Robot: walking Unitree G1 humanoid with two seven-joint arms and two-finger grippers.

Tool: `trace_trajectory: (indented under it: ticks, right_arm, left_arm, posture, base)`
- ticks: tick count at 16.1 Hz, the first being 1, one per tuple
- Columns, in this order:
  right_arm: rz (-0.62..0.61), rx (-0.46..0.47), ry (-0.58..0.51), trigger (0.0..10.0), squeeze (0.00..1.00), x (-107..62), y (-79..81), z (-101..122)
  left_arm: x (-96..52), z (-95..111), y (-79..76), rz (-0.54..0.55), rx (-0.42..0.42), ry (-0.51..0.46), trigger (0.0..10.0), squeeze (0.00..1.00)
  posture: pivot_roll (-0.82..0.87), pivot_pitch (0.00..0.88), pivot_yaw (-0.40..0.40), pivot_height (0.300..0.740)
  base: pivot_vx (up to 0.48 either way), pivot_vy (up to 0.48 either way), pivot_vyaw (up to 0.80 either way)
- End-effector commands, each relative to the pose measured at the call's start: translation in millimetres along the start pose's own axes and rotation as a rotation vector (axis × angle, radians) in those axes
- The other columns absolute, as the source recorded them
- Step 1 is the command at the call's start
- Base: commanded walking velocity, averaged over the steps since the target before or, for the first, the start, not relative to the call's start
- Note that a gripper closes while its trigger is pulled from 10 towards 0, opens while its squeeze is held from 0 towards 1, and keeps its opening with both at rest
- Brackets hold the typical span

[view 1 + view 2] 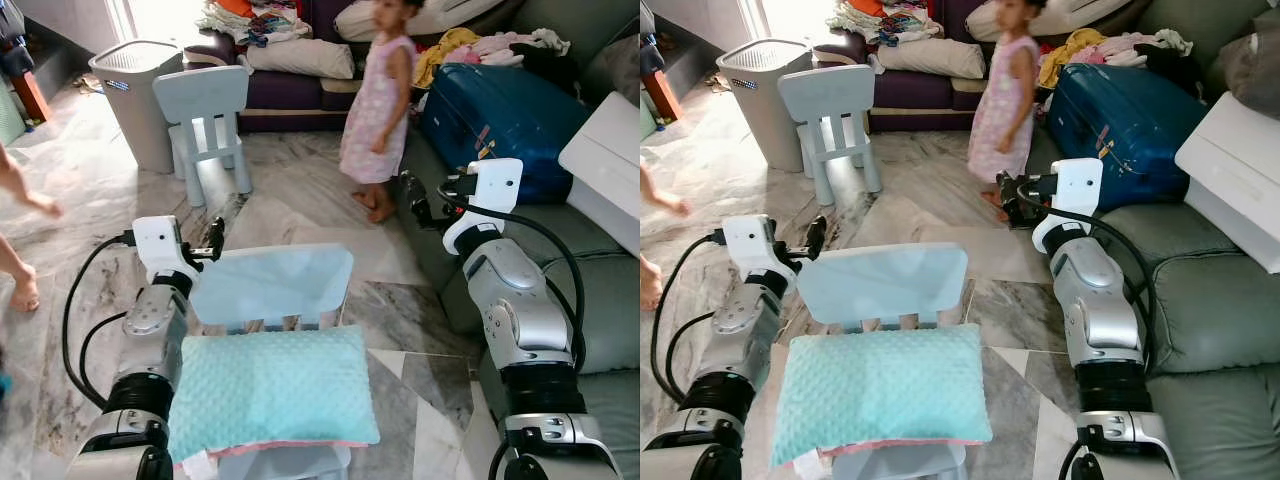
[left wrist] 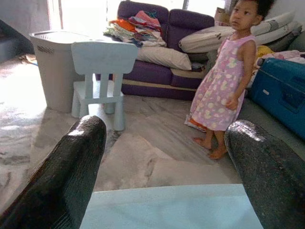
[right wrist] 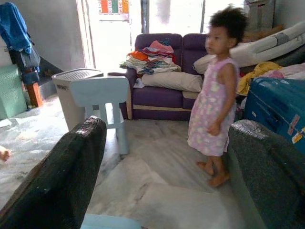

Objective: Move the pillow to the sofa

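Pillow (image 1: 272, 392) flat on chair seat (image 1: 290, 462), long axis left-right.

Setting was a lived-in home living room with a marble-patterned tile floor (image 1: 90, 170). A purple sofa (image 3: 159, 98) was heaped with folded clothes (image 3: 150, 59) and a cream pillow (image 3: 172, 80); a grey-green sofa (image 1: 1210, 300) carried a blue suitcase (image 1: 500, 125) and more laundry. Also noted: a grey laundry hamper (image 1: 135, 95), two pale blue child-size plastic chairs (image 1: 208, 125), a barefoot child in a pink dress (image 1: 380, 110), and another person's bare feet (image 1: 25, 290) at the floor's edge.
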State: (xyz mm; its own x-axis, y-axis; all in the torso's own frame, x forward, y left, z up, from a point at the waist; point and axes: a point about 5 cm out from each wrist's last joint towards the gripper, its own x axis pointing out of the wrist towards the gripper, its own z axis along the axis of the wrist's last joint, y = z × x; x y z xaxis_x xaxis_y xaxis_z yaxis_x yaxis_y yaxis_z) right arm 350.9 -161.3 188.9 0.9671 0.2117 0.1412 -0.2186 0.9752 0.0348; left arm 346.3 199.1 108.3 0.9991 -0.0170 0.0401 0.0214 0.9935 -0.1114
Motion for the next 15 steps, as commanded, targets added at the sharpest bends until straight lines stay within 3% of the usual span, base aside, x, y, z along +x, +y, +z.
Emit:
trace_trajectory:
  ticks: [1,15]
  right_arm:
    - [0.01,-0.006,-0.019,10.0,0.0,-0.4,1.3,5.0]
    - [0.025,-0.016,0.002,10.0,0.0,-6.3,7.5,-1.9]
  left_arm:
    - [-0.2,1.0,0.9,0.005,-0.004,0.001,10.0,0.0]
    - [-2.8,-3.2,-1.0,0.003,-0.014,0.024,10.0,0.0]
  posture:
    - [-0.19,0.0,-0.035,0.74]
    - [-0.19,0.0,-0.035,0.74]
  base:
    - [0.0,0.0,0.0]
    - [0.0,0.0,0.0]
